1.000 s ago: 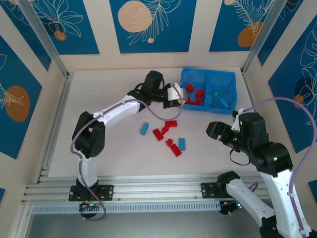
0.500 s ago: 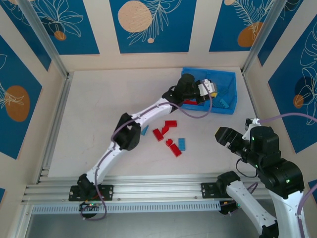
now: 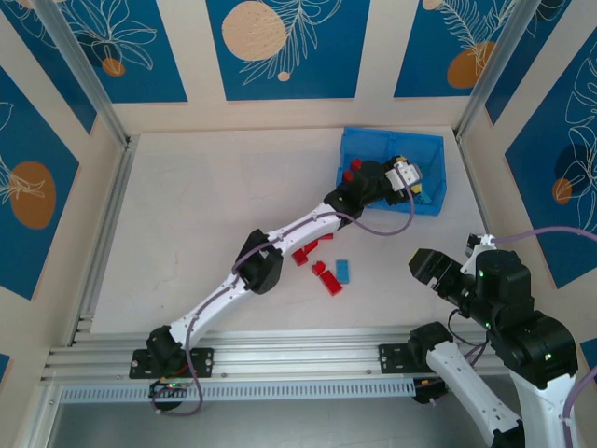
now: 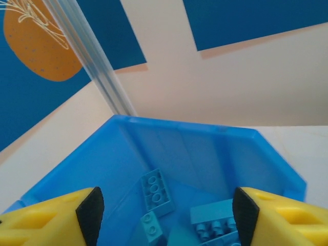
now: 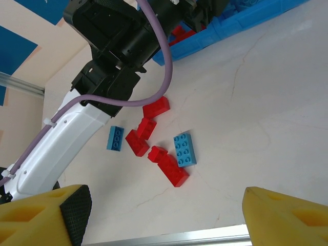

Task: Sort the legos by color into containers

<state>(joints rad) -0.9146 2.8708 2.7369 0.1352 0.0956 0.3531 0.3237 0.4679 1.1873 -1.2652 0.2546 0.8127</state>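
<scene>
1. Legos (image 3: 328, 282) lie loose on the table (image 3: 187, 215), others in the bin (image 3: 429, 142).
2. Left gripper (image 4: 164, 207) gapes empty over teal bricks (image 4: 156, 192); right gripper (image 5: 164, 205) wide, empty.
3. We judge them light, stiff, slick: pinch across flat sides.

Robotics lab test cell, benchtop type. Framed by aluminium extrusion posts (image 3: 89, 79) and slotted base rail (image 3: 280, 359). Walled with printed panels (image 3: 280, 47): blue, orange discs, leaf outlines. Floored with plain white tabletop (image 3: 205, 215). Fitted with left arm (image 3: 224, 294) and right arm (image 3: 508, 327), bolted at rail; exposed purple cabling (image 5: 169, 66).
</scene>
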